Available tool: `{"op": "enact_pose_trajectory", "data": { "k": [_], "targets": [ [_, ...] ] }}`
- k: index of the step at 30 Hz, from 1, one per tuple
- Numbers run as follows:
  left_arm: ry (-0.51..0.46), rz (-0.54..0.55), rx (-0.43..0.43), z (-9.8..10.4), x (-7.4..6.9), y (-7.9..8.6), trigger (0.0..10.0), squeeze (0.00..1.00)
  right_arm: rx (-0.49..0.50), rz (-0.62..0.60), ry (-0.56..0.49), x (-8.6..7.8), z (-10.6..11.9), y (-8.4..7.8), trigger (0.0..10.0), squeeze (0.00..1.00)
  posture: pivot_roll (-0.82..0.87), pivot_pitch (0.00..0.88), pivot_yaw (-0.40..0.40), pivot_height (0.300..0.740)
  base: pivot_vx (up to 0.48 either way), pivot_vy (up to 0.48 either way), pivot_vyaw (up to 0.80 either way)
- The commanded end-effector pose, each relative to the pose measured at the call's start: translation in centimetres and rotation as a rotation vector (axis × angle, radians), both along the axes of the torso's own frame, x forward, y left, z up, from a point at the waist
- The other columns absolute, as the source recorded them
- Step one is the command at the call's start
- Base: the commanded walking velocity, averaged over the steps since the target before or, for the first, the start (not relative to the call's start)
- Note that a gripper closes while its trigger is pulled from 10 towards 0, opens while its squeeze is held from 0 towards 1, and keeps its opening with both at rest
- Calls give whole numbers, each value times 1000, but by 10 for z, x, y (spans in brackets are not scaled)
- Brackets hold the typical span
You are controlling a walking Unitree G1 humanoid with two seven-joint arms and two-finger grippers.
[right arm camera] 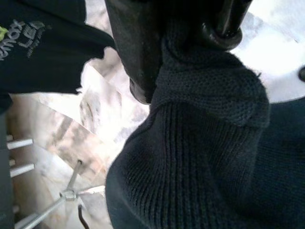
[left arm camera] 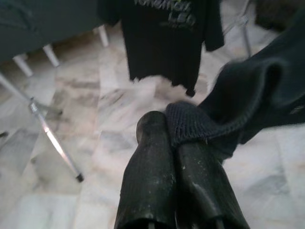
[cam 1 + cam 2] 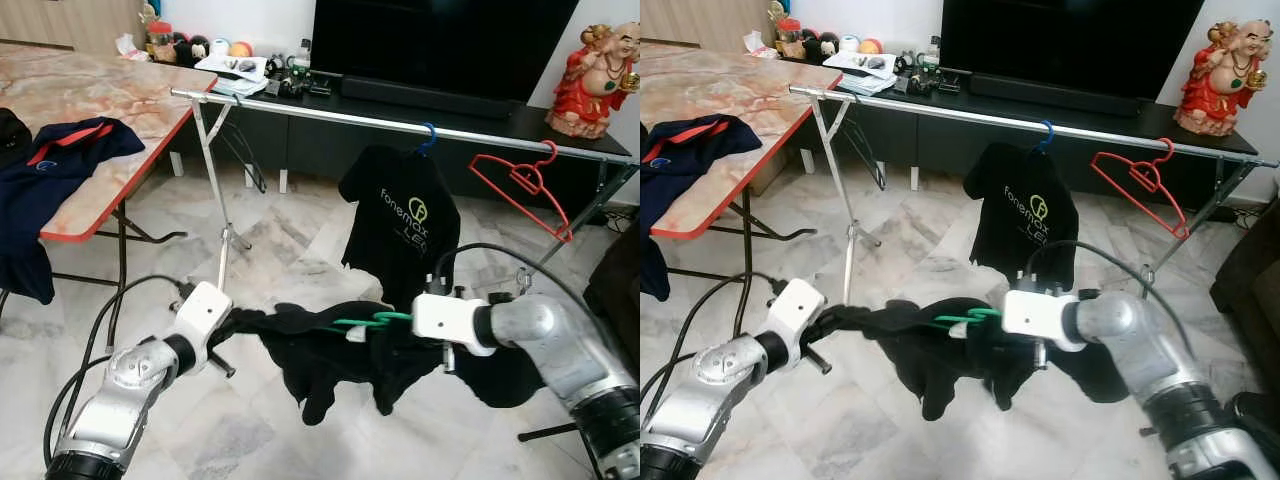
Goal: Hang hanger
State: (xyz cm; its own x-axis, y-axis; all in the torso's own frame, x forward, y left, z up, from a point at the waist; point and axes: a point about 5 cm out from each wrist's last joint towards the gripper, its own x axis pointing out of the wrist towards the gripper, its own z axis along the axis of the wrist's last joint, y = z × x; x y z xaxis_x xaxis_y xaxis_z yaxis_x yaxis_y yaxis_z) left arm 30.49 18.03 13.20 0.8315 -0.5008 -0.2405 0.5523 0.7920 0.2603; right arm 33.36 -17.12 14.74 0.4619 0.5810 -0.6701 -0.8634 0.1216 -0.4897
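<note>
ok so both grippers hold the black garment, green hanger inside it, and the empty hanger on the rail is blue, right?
Not quite: the empty hanger on the rail is red, as the left eye view shows. The rest stands: left gripper and right gripper hold the black garment with the green hanger inside.

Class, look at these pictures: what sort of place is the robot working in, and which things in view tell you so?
Most likely a home living room: a large television on a low black cabinet, a marble-topped table, and a clothes rail carrying a black T-shirt.

A green hanger (image 3: 365, 322) lies roughly level inside a limp black garment (image 3: 330, 355), held in the air below and in front of the silver clothes rail (image 3: 400, 125).
</note>
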Motion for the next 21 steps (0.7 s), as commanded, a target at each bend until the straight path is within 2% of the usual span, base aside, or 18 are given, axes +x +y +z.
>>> {"op": "enact_pose_trajectory", "data": {
  "k": [1, 4, 5, 9, 10, 11, 12, 13, 14, 16, 17, 18, 19, 20, 21],
  "targets": [
    [-63, -68, -35, 26, 2, -15, 0, 0, 29, 18, 15, -3, -2, 12, 0, 0, 106, 44, -101, 740, 0, 0, 0],
    [-95, -121, -68, 44, -1, -21, 0, 0, -12, -30, -11, 1, -5, 13, 0, 0, 104, 44, -103, 740, 0, 0, 0],
    [-95, -121, -68, 44, -1, -21, 0, 0, -12, -30, -11, 1, -5, 13, 0, 0, 104, 44, -103, 740, 0, 0, 0],
    [-128, -272, -137, 70, -15, -36, 0, 0, 19, -114, -45, 9, -5, 20, 0, 0, 109, 49, -108, 740, 0, 0, 0],
    [-122, -363, -153, 76, -25, -44, 0, 0, 27, -143, -64, 12, -5, 23, 0, 0, 111, 51, -108, 740, 0, 0, 0],
    [-122, -363, -153, 76, -25, -44, 0, 0, 27, -143, -64, 12, -5, 23, 0, 0, 111, 51, -108, 740, 0, 0, 0],
    [-106, -420, -150, 79, -32, -49, 0, 0, 39, -167, -71, 14, -5, 26, 0, 0, 115, 56, -109, 740, 0, 0, 0],
    [-88, -463, -134, 78, -37, -52, 0, 0, 62, -181, -75, 15, -5, 29, 0, 0, 115, 57, -109, 740, 0, 0, 0],
    [-88, -463, -134, 78, -37, -52, 0, 0, 62, -181, -75, 15, -5, 29, 0, 0, 115, 57, -109, 740, 0, 0, 0],
    [-35, -517, -109, 72, -45, -59, 0, 0, 173, -190, -40, 14, -3, 44, 0, 0, 118, 59, -110, 740, 0, 0, 0],
    [-35, -517, -109, 72, -45, -59, 0, 0, 173, -190, -40, 14, -3, 44, 0, 0, 118, 59, -110, 740, 0, 0, 0],
    [-18, -518, -95, 67, -45, -60, 0, 0, 218, -183, -20, 12, -2, 51, 0, 0, 117, 59, -109, 740, 0, 0, 0],
    [29, -520, -47, 57, -46, -61, 0, 0, 301, -173, 11, 10, 1, 62, 0, 0, 117, 59, -109, 740, 0, 0, 0],
    [29, -520, -47, 57, -46, -61, 0, 0, 301, -173, 11, 10, 1, 62, 0, 0, 117, 59, -109, 740, 0, 0, 0],
    [59, -538, 9, 49, -48, -62, 549, 0, 358, -174, 25, 9, 5, 67, 0, 0, 115, 59, -108, 740, 0, 0, 0]
  ]
}}
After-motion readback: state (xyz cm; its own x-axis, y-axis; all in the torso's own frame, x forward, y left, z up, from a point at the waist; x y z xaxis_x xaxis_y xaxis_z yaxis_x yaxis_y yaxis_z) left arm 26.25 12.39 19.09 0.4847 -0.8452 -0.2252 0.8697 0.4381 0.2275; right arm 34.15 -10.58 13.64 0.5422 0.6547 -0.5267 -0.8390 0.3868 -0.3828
